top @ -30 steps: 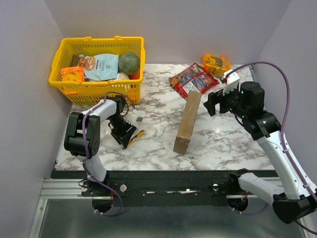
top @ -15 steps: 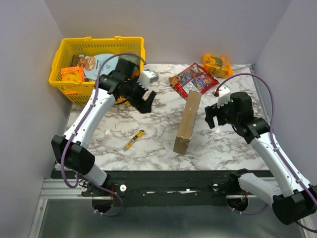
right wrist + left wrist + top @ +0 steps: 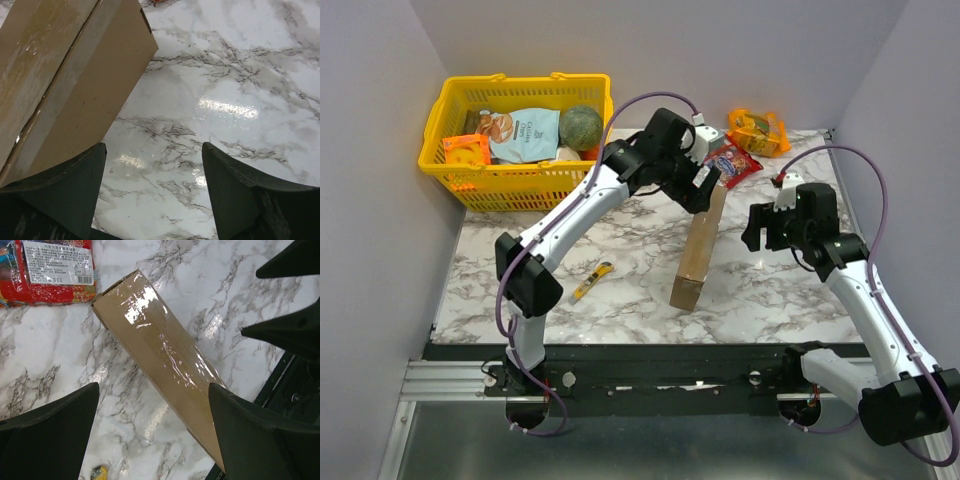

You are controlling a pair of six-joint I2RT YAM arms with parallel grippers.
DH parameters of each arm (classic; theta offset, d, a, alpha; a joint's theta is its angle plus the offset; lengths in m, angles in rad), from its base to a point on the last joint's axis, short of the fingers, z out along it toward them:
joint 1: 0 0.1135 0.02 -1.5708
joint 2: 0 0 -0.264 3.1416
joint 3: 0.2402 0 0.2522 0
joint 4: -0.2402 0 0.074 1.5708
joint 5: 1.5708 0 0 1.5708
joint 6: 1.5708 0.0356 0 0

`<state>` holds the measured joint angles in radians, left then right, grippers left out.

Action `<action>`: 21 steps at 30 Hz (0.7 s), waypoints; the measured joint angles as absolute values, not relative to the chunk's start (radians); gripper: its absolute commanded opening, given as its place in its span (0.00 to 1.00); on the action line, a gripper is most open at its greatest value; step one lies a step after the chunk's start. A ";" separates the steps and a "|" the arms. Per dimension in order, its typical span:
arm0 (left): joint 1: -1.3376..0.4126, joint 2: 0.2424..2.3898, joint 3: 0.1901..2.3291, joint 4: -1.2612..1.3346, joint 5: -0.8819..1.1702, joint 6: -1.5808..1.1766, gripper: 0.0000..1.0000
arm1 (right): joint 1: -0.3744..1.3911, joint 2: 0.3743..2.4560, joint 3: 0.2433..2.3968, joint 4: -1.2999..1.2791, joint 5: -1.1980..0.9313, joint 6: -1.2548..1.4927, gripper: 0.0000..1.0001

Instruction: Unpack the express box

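The basket held a bag, packet and green ball; one box sat taped shut. Both left pincer and right pincer gaped wide, empty.

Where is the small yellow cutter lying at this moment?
In the top view, the yellow cutter lies on the marble table, on the left side, a little left of the express box and its near end.

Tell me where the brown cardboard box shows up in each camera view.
Top external: express box right of centre, standing on edge.
Left wrist: the box runs diagonally, upper left to lower right.
Right wrist: the box fills the upper left corner.
Shared landmark: the marble tabletop beneath it in every view.
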<state>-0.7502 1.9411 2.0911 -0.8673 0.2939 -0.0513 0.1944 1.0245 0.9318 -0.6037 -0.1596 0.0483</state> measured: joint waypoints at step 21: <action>-0.897 1.994 2.091 -0.925 0.064 -0.079 0.99 | 0.194 1.050 0.855 -0.526 -0.353 0.130 0.79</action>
<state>-0.8970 1.9942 2.0914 -0.9249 0.0635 -0.0788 0.1944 1.0496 0.8551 -0.5259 -0.3534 0.1299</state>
